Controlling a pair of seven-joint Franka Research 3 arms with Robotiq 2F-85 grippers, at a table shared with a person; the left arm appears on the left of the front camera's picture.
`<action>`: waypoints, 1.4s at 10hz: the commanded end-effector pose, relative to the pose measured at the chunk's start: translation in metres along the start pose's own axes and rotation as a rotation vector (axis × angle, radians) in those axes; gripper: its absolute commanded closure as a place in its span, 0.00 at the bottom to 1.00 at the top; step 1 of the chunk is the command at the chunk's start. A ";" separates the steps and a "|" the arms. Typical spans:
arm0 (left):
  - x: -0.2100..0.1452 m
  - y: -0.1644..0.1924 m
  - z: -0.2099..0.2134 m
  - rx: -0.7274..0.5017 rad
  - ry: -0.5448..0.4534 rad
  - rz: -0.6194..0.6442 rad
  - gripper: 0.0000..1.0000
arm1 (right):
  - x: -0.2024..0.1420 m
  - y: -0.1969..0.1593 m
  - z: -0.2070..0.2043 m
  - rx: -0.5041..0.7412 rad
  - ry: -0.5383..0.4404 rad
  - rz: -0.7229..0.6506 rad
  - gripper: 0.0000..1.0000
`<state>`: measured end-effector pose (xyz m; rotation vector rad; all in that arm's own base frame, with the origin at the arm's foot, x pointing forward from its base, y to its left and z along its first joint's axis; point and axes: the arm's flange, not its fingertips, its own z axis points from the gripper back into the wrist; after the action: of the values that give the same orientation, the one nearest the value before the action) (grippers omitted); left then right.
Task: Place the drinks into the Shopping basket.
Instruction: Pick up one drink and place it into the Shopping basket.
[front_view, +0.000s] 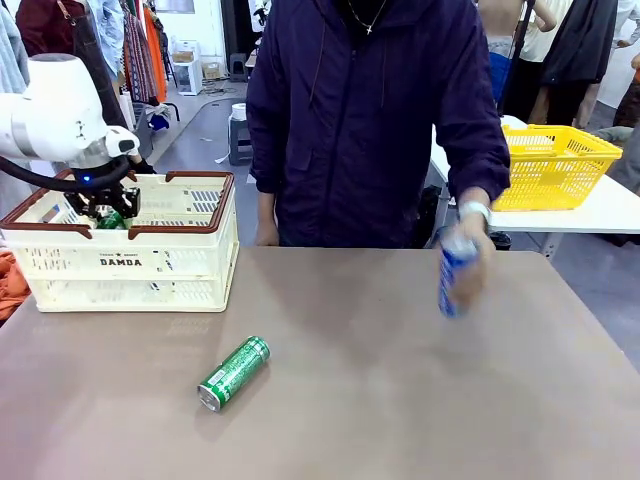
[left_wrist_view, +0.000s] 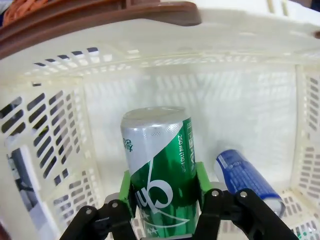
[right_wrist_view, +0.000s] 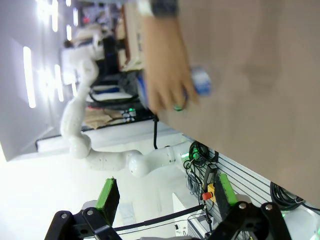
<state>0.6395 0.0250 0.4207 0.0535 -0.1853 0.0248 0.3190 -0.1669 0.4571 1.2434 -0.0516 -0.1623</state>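
A green can (left_wrist_view: 162, 175) hangs upright inside the Shopping basket (front_view: 130, 265), close to one slotted side wall, its silver top pointing toward the wrist camera. The left claw (left_wrist_view: 164, 197) is clamped on it, with a green pad pressed against each side of the can's body. Whether the can touches the basket floor cannot be told. Just beside it, lower in the basket and toward a corner, a blue can (left_wrist_view: 247, 177) lies on its side.

Outside the basket, a second green can (front_view: 234, 373) lies on its side on the brown surface (front_view: 400, 400). It is on the robot's side of the basket, just past its right front corner, with one silver end turned toward the robot. Well to the right of the basket, a person's hand (front_view: 472, 262) grips another blue can (front_view: 452, 285) upright over the surface; it looks blurred. The right claw (right_wrist_view: 167, 195) has its jaws wide apart with nothing between them. Farther right than the basket and behind it, a yellow mesh basket (front_view: 555, 165) sits on a white table (front_view: 610, 210).
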 end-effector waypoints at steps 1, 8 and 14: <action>-0.005 -0.001 -0.005 0.002 -0.014 0.023 1.00 | -0.001 0.004 0.001 -0.009 0.010 -0.009 0.00; -0.005 -0.003 -0.009 -0.011 0.033 0.017 0.00 | -0.001 0.004 0.001 -0.009 0.010 -0.009 0.00; -0.012 0.003 0.014 -0.054 0.033 0.010 0.00 | -0.001 0.004 0.001 -0.009 0.010 -0.009 0.00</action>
<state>0.6341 0.0233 0.4240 0.0300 -0.1564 0.0418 0.3190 -0.1669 0.4571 1.2434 -0.0516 -0.1623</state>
